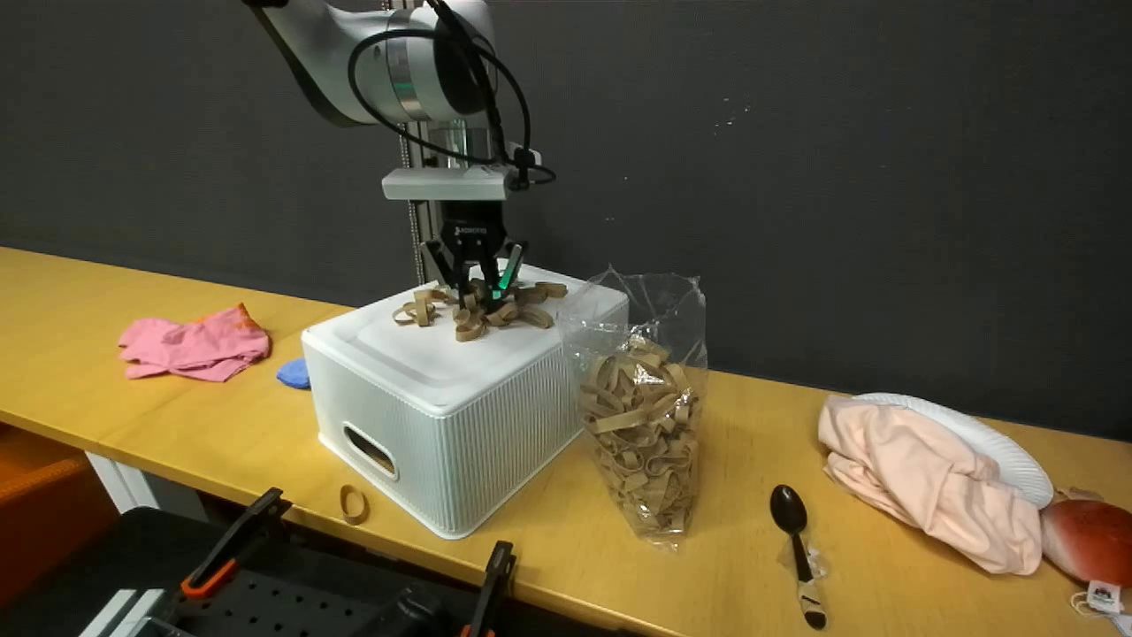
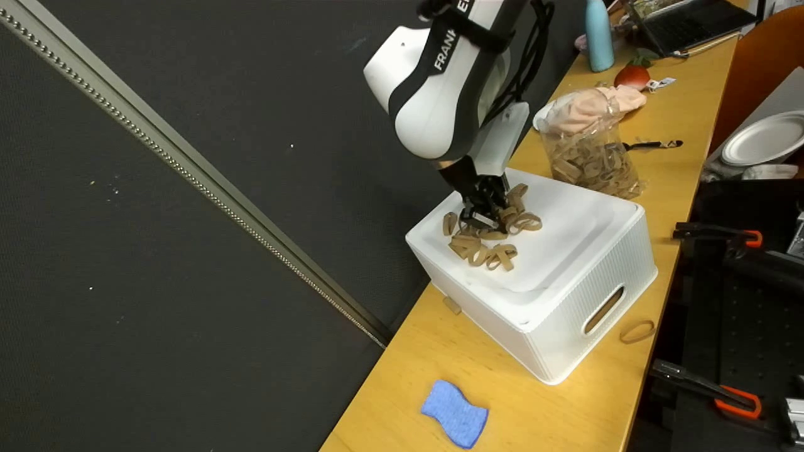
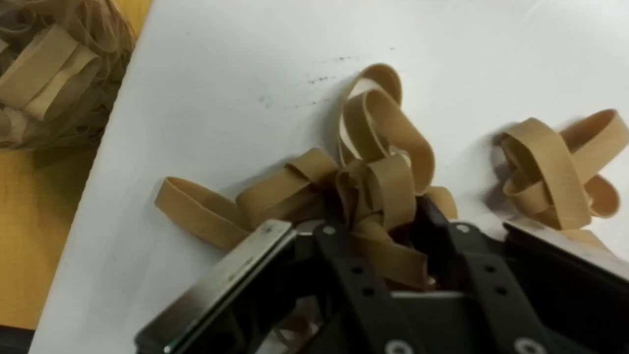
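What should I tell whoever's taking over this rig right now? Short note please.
Hand: black, pointing down, jaws either side of some wide tan rubber bands; can't tell whether they're gripped firmly.
Things: those bands lie on a white ribbed plastic box; a clear plastic bag of more bands sits beside it.
Done: hand is in among the bands.
Left: bunch not yet off the box; others lie loose around it.

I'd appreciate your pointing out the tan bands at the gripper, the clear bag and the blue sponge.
Tan bands (image 3: 395,190): in the wrist view, on a band's outer face.
Clear bag (image 1: 641,429): in an exterior view, on its filled part.
Blue sponge (image 2: 455,413): in an exterior view, on its upper face.
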`<state>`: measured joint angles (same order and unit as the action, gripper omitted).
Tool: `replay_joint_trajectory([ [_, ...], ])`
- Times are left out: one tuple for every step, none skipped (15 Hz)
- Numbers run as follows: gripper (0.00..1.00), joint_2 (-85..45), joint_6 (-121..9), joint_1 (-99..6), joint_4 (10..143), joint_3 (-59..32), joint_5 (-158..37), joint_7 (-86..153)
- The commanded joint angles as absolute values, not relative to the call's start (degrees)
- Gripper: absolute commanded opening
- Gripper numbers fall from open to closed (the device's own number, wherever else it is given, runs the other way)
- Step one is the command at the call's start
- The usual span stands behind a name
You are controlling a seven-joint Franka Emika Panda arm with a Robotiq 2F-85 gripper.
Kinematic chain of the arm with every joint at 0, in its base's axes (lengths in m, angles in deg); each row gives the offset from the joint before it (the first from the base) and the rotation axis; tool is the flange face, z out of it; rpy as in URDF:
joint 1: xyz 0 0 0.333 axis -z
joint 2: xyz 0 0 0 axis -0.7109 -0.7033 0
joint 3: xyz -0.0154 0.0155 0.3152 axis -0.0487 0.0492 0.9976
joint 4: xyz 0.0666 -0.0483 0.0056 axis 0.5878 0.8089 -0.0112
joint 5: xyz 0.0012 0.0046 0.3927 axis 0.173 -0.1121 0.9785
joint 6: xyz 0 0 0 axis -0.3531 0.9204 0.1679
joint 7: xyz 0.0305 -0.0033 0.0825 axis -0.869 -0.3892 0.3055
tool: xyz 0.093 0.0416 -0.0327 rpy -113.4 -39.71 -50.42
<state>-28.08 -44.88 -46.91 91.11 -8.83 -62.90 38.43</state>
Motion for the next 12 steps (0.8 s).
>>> replay_joint_trajectory([
  [0.05, -28.2, -44.9, -47.4, 90.5, -9.3, -64.3, 38.2],
  [0.01, -27.6, -44.6, -47.4, 90.8, -9.3, -64.2, 38.1],
  [0.0, -27.2, -44.4, -47.4, 90.9, -9.2, -64.2, 38.0],
  [0.0, -26.4, -44.1, -47.6, 91.2, -9.3, -64.3, 37.7],
  [0.02, -25.6, -43.5, -47.6, 91.5, -9.3, -64.4, 37.5],
  [0.02, -24.0, -42.9, -47.8, 92.1, -9.2, -64.5, 37.4],
  [0.02, -23.0, -42.4, -47.9, 92.2, -9.2, -64.5, 37.3],
  [0.02, -21.2, -41.3, -48.0, 92.5, -9.2, -64.6, 37.1],
  [0.02, -19.9, -40.3, -48.1, 92.5, -9.2, -64.5, 36.9],
  [0.02, -17.7, -38.9, -48.1, 92.9, -9.2, -64.7, 36.8],
  [0.02, -16.4, -37.7, -48.0, 92.9, -9.2, -64.8, 36.7],
  [0.02, -13.8, -35.6, -47.8, 93.4, -9.3, -65.0, 36.5],
])
